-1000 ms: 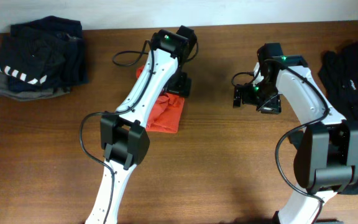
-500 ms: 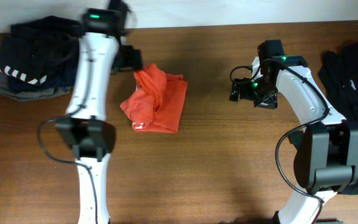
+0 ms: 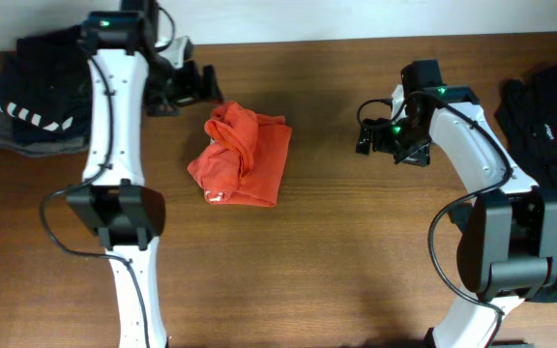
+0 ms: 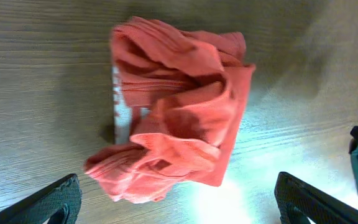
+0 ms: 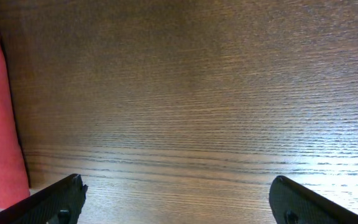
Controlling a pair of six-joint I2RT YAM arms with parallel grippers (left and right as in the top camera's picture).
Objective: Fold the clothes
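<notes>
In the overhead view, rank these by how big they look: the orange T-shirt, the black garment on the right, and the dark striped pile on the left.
1. Black garment and dark striped pile: too close to rank, both partly hidden.
2. Orange T-shirt, bunched up, clearly smallest.

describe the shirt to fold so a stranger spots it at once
On the brown wooden table, look just left of centre in the overhead view. The bunched orange-red T-shirt lies there alone, the only bright cloth: the striped pile at far left and the loose garment at far right are both dark.
</notes>
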